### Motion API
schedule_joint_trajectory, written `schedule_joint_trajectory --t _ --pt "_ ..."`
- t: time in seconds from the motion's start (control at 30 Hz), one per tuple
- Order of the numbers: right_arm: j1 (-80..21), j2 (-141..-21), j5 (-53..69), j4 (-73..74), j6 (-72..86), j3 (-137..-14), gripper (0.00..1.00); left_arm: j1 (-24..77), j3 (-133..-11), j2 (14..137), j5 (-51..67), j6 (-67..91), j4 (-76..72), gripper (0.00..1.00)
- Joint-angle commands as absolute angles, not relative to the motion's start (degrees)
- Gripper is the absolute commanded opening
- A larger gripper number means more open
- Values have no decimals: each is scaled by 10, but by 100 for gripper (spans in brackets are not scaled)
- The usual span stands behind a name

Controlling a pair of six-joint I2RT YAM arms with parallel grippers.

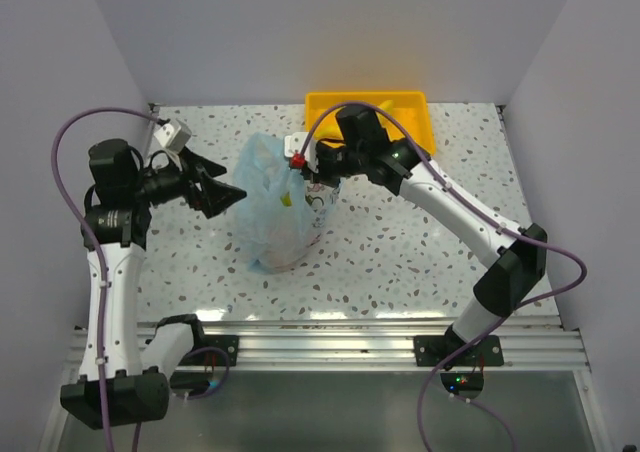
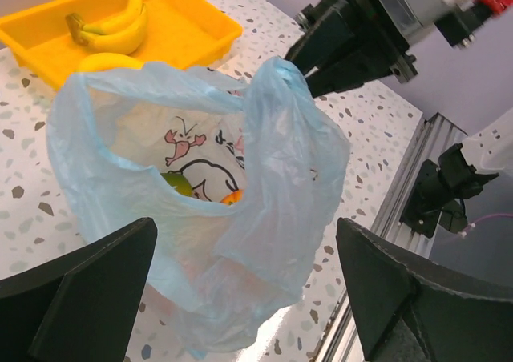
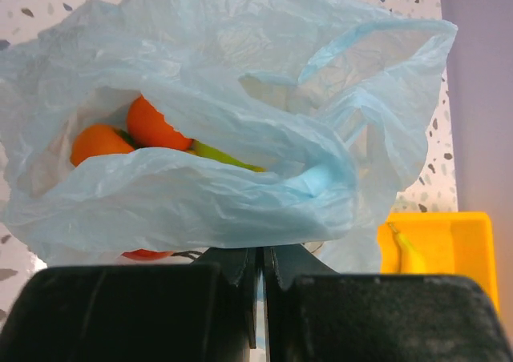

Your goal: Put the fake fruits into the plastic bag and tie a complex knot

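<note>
On counter, plastic bag stands mouth-up, w/ yellow tray behind it. Right end effector is pinched tight on bag's top edge; left end effector gapes wide just beside bag, holding nothing. In bag: oranges; bananas lie in tray.

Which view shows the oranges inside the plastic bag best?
Right wrist: two oranges lie plainly in the open mouth of the plastic bag. Left wrist shows only an orange sliver beside a green fruit; top external shows just blurred colour through the film.
</note>
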State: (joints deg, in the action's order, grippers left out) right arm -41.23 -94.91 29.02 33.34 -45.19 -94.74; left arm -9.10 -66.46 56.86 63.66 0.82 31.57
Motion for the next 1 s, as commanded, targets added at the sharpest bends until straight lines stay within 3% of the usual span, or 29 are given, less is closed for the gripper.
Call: schedule_joint_trajectory --t 0.0,0.23,0.37,0.67,0.97 --pt "-404 -936 324 330 -375 -980 0 -76 -623 521 610 53 252 100" --pt "-385 -958 355 313 -268 -995 0 -30 -574 489 515 66 162 100" --pt "-372 -974 369 309 -215 -1009 0 32 -598 520 428 34 155 100" --pt "-334 -1006 395 311 -157 -1033 0 132 -658 567 367 36 147 100" --pt "-332 -1009 402 299 -135 -1026 0 304 -677 622 171 35 167 100"
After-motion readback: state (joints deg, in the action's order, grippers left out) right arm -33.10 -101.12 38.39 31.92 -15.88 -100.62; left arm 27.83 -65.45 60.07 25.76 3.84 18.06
